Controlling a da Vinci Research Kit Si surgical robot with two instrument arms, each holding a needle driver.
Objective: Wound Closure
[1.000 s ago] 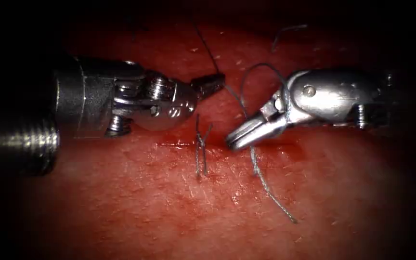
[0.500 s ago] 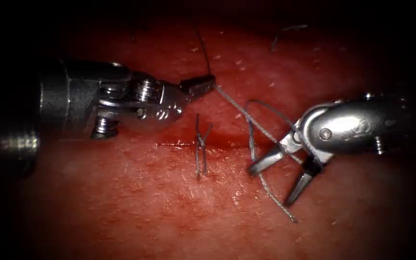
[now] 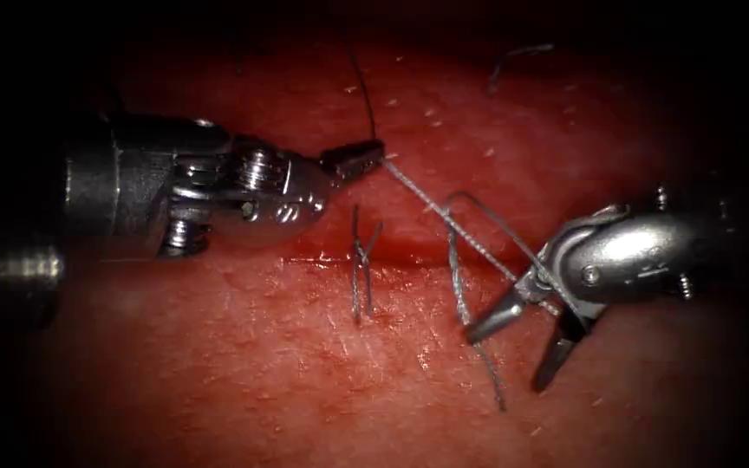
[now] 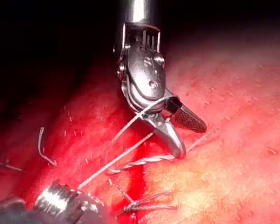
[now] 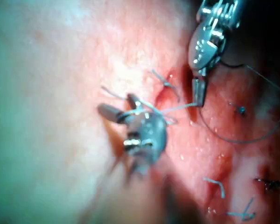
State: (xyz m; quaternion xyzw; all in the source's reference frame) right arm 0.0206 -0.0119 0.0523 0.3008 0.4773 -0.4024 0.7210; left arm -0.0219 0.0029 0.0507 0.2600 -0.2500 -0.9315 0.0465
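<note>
Left claw (image 3: 364, 158) is seen closed on the thread (image 3: 444, 218), well above the cut (image 3: 392, 253) on the tissue (image 3: 305, 381). From its tip the thread is stretched taut, down and rightward, to the right claw (image 3: 513, 347). A thin dark strand is seen rising from the same tip toward the top of the endoscope view.

Right claw is held wide apart, nothing gripped between its halves; it is placed low and to the right, beyond the cut. A loop of thread (image 4: 149, 105) is wound around the base of its jaws, just in front of the hinge. The short free tail (image 3: 478, 347) is laid down across the tissue, its end just beside the lower claw tip.

Needle could not be made out; its whereabouts cannot be told.

A finished knot with cut ends (image 3: 361, 260) is seated across the cut, left of the working thread. Red fluid (image 3: 314, 257) is pooled along the cut line.
</note>
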